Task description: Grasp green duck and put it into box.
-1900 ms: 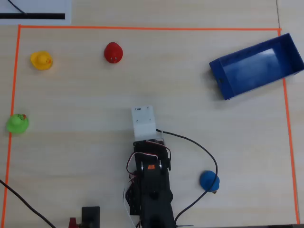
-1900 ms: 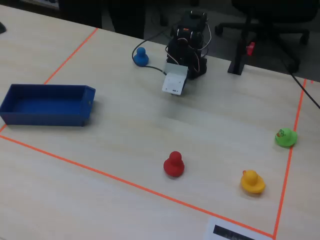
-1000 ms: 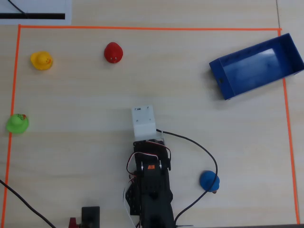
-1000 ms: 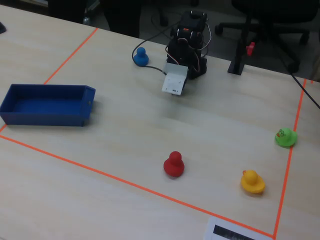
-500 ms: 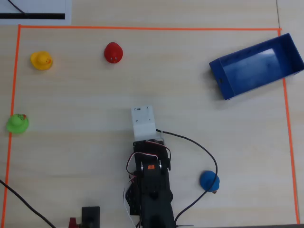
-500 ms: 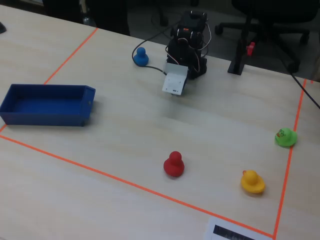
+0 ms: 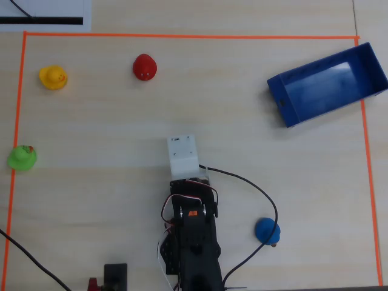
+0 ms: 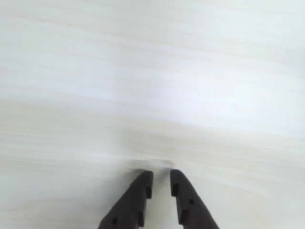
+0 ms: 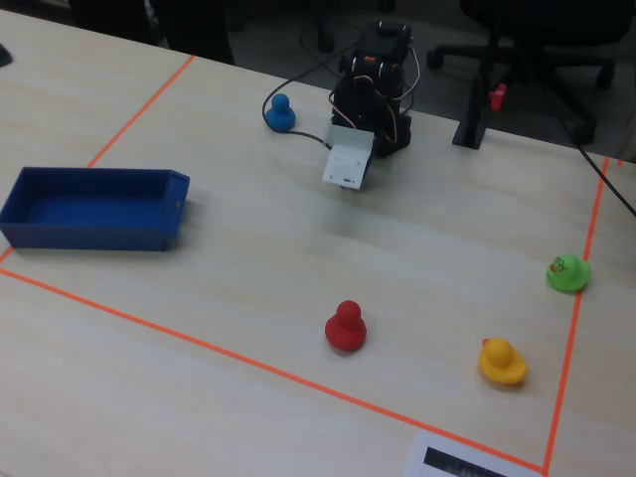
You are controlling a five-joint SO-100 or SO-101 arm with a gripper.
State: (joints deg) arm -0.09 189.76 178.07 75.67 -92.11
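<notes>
1. Overhead view: the small lime-green rubber duck (image 7: pixel 22 157) sits at the far left edge, touching the orange tape line (image 7: pixel 194 36) that frames the pale wooden table (image 7: pixel 97 200).
2. The dark-blue rectangular open-topped box (image 7: pixel 327 85) lies tilted at the upper right, well apart from the green duck, with nothing visible inside it.
3. A yellow rubber duck (image 7: pixel 53 77) and a red rubber duck (image 7: pixel 145 66) stand near the top left; a blue rubber duck (image 7: pixel 267 231) sits at the lower right, beside a black cable (image 7: pixel 254 194).
4. The black robot arm (image 7: pixel 193 242) is folded at the bottom centre, its white wrist block (image 7: pixel 183 156) pointing up the picture, far from every duck.
5. Wrist view: the gripper (image 8: pixel 161 177) enters from the bottom edge, its two black fingers (image 8: pixel 135 200) nearly together with only a thin slit between the tips, holding nothing above bare wood.
6. Fixed view: the green duck (image 9: pixel 567 273) stands at the right on the tape, the yellow duck (image 9: pixel 502 361) near it, the red duck (image 9: pixel 346 326) in the middle, and the box (image 9: pixel 94 209) at the far left.
</notes>
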